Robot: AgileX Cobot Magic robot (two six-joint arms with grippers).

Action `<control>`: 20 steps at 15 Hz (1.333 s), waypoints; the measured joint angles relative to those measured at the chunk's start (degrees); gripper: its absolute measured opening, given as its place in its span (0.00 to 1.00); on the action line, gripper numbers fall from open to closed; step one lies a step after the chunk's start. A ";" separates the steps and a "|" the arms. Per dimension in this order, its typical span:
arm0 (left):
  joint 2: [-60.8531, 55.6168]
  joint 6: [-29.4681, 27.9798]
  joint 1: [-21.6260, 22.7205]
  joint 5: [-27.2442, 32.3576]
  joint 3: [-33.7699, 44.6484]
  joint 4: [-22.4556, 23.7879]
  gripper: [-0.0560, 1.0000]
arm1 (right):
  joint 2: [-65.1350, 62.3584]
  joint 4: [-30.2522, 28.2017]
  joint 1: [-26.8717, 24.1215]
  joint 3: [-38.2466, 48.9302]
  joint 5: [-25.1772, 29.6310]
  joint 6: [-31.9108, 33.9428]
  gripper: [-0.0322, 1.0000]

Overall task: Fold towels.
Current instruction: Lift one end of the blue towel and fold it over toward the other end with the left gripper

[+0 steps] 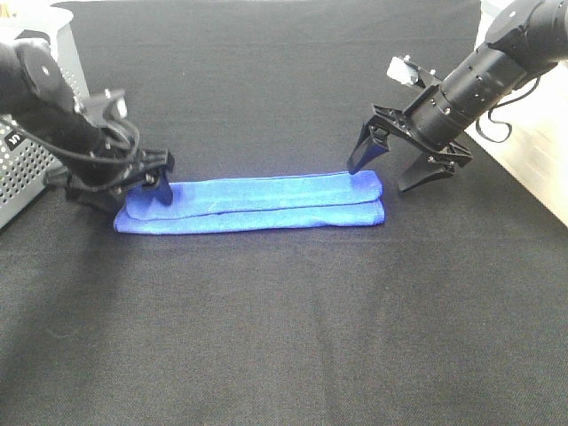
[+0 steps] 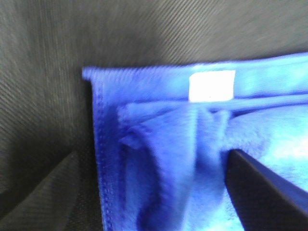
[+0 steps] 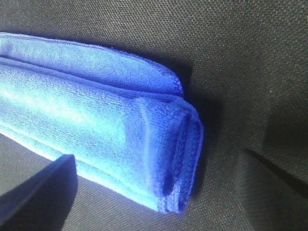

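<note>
Between the two end effectors, a blue towel, folded into a long narrow strip and lying flat on the black surface. Left end effector spread wide and pinching nothing, set low across one short end of the towel: one finger over the blue cloth, the other over bare surface just outside the stitched hem. Directly ahead of that end effector in the left wrist view, a white label sewn near the towel's edge, with loose folds of cloth bunched below it toward the fingers. Right end effector likewise spread and gripping nothing, tilted down over the opposite short end, fingertips a little above the cloth; no way to tell whether either tip touches. In the right wrist view, the rounded, layered end of the towel between its fingers, nearer to one finger, with open surface before the other. Behind the left end effector, away from the towel, a white perforated basket.
</note>
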 joint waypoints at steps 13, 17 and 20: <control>-0.97 -3.95 0.34 5.27 -1.72 5.10 0.13 | 0.00 0.00 0.00 0.00 0.29 0.00 0.84; -7.45 -12.38 0.29 18.51 -8.59 18.96 0.13 | 0.00 0.00 0.00 0.00 2.86 0.00 0.84; -9.40 -12.78 -3.38 26.59 -13.81 13.64 0.13 | 0.00 0.17 0.00 0.00 5.04 0.34 0.84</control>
